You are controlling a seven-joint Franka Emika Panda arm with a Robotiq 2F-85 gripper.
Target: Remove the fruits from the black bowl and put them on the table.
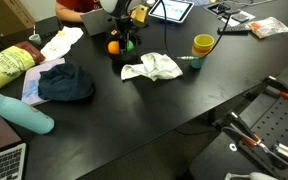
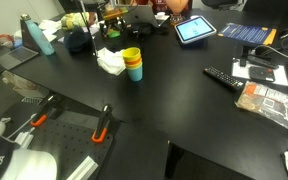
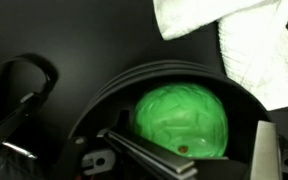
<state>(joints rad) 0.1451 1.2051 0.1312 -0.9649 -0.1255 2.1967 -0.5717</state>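
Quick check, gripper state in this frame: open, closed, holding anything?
Gripper: open, lowered into the black bowl with its fingers on either side of the green fruit, not clamped on it.

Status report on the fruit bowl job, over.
Gripper open, low over the black bowl. Green fruit inside the bowl, not gripped. White cloth beside the bowl, not blocking.

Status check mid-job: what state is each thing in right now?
Gripper: open, astride the green fruit.
Green fruit: in the bowl, not yet lifted.
Black bowl: upright, green fruit inside.
Orange fruit: in the bowl, beside the green fruit.
White cloth: crumpled.
Teal bottle: standing upright.
Cups: stacked, upright.
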